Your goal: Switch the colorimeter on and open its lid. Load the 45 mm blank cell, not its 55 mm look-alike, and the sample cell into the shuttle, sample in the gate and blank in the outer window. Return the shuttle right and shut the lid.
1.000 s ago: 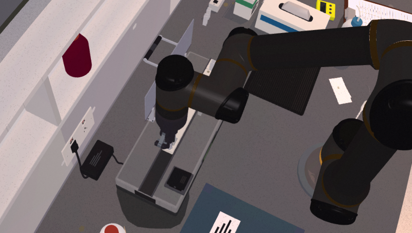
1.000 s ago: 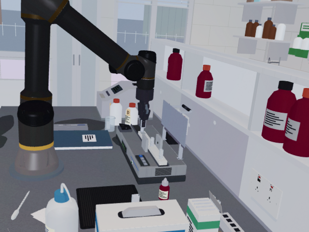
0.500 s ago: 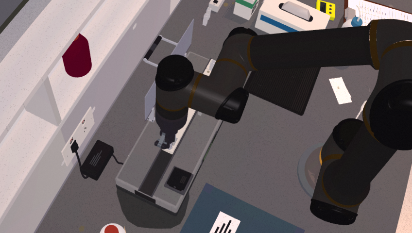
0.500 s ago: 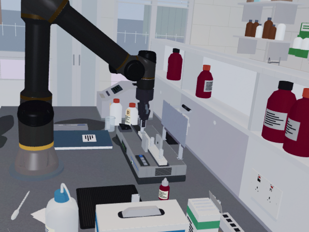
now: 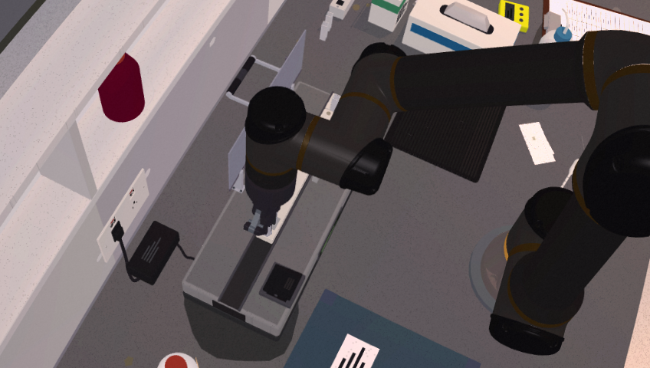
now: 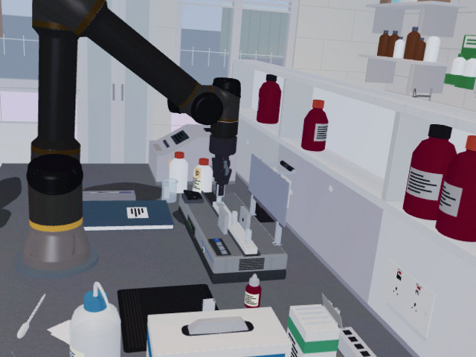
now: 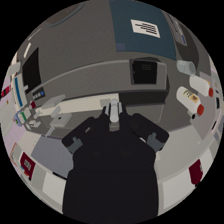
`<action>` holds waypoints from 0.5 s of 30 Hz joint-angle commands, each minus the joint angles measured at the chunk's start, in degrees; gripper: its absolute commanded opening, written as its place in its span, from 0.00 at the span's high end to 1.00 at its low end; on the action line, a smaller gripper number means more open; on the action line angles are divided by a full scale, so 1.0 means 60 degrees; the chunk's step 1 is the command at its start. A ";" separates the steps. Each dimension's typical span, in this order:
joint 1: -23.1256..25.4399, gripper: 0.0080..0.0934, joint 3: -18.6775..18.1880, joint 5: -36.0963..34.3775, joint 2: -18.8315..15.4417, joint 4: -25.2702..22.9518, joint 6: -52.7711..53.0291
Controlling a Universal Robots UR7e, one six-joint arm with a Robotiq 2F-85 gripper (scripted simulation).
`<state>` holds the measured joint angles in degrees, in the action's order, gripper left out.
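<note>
A small pale post, the shuttle's handle [image 7: 113,112], stands up at the end of the cream shuttle [image 6: 235,226] that lies in the dark channel of the grey colorimeter [image 5: 255,255]. The shuttle runs between pale upright blocks of the colorimeter. The colorimeter's lid [image 6: 269,189] stands open, upright on the wall side. My gripper [image 7: 113,113] [image 6: 220,192] [image 5: 257,224] points straight down over the shuttle's far end and is closed around the handle.
A white tissue box [image 6: 217,330] and a green-banded carton [image 6: 313,326] sit at the near end of the bench. A black ridged mat [image 6: 163,309], a blue notebook [image 6: 127,215], a small red dropper bottle [image 6: 252,295], two white bottles [image 6: 191,173] and a beaker surround the colorimeter.
</note>
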<state>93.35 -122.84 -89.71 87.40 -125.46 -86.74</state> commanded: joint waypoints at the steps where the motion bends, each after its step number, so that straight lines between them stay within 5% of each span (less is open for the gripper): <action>1: -0.0002 1.00 0.0004 0.0001 0.0006 -0.0003 0.0000; 15: -0.0002 0.68 0.0004 0.0001 0.0006 -0.0003 0.0000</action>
<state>93.34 -122.84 -89.71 87.41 -125.45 -86.74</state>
